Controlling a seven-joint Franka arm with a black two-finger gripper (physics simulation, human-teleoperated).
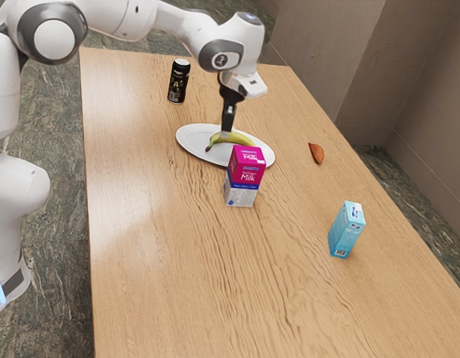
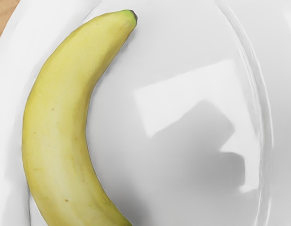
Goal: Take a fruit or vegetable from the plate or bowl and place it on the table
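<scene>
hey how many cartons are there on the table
2: the pink milk carton by the plate, and the light-blue carton toward the exterior view's lower right.

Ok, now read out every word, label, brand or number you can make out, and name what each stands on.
"Milk": front of the pink-and-white carton
"Milk": again, higher up on the same carton
Too small or blurred to read: the smaller print on that carton, the lettering on the black can, the print on the light-blue carton.
</scene>
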